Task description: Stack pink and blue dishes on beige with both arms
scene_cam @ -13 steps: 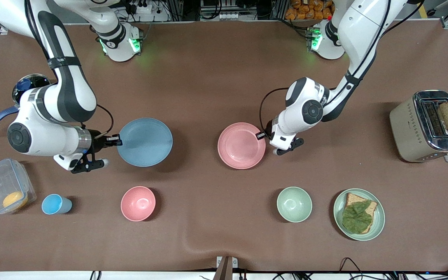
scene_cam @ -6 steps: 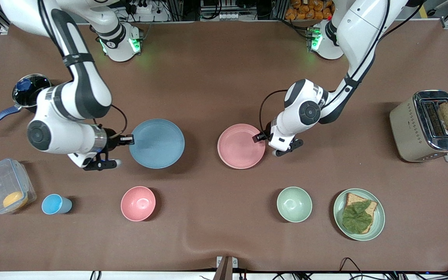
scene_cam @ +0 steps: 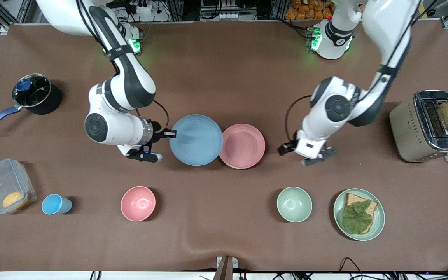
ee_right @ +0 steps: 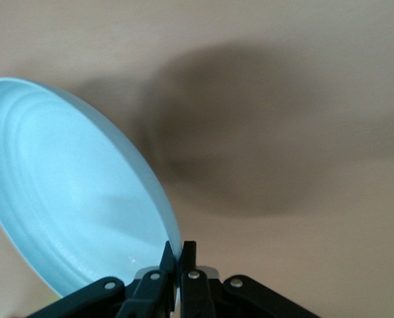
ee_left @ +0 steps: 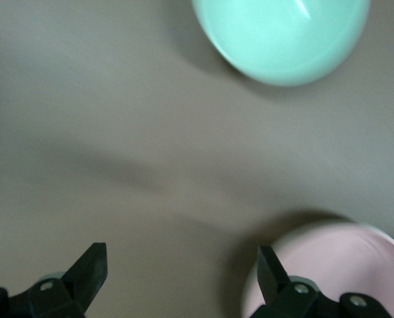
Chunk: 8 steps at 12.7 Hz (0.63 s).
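The light blue plate (scene_cam: 196,140) hangs above the table with my right gripper (scene_cam: 171,134) shut on its rim. In the right wrist view the fingers (ee_right: 179,255) pinch the blue plate (ee_right: 71,199) at its edge. The blue plate's edge overlaps the rim of the pale pink plate (scene_cam: 243,146), which lies flat at the table's middle. My left gripper (scene_cam: 285,149) is open beside the pink plate, toward the left arm's end, and holds nothing. Its wrist view shows the left gripper (ee_left: 181,275) over bare table, with the pink plate (ee_left: 329,265) by one finger. No beige plate is in view.
Nearer the camera stand a blue cup (scene_cam: 55,204), a pink bowl (scene_cam: 138,203), a green bowl (scene_cam: 294,204) and a green plate with bread (scene_cam: 359,214). A toaster (scene_cam: 428,126) sits at the left arm's end. A pot (scene_cam: 33,95) and a clear container (scene_cam: 4,190) sit at the right arm's end.
My right arm has carried the blue plate across to the pink plate. My left gripper has let go of the pink plate and drawn away toward the left arm's end.
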{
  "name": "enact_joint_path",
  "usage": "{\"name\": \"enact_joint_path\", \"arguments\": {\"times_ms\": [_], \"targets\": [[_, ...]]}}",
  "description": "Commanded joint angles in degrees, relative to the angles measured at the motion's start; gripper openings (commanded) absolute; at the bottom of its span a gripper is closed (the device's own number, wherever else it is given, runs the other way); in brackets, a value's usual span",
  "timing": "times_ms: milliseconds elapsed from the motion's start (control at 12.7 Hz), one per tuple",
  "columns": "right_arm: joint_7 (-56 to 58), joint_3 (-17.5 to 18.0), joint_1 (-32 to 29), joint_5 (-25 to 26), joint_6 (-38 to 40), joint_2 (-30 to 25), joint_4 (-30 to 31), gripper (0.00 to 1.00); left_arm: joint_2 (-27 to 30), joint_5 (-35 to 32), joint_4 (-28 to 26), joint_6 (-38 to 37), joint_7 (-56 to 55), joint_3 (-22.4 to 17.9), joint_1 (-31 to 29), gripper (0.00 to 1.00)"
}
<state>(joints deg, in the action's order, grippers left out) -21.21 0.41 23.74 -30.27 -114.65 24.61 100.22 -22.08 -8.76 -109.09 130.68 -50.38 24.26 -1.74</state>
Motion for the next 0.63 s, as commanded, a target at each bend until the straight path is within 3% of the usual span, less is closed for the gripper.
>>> {"name": "enact_joint_path", "arguments": {"times_ms": [0, 158, 316, 553], "targets": [[-5.2, -0.6, 4.1, -4.1, -4.1, 1.8, -0.5, 0.0, 0.6, -2.1, 5.9, -11.0, 5.0, 0.2, -5.4, 1.0], [-8.7, -0.7, 8.3, -4.1, -9.4, 3.3, -0.5, 0.0, -0.1, -2.1, 12.1, -20.0, 15.1, 0.2, -9.4, 1.0], [-9.5, -0.7, 10.7, -4.1, -13.7, 5.0, -0.5, 0.0, 0.1, -1.4, 15.0, -25.7, 24.4, 0.2, -13.6, 1.0], [-9.7, -0.6, 14.0, -4.2, -17.5, 6.7, -0.7, 0.0, 0.7, -1.8, 23.4, -36.3, 32.6, 0.3, -16.0, 1.0]]}}
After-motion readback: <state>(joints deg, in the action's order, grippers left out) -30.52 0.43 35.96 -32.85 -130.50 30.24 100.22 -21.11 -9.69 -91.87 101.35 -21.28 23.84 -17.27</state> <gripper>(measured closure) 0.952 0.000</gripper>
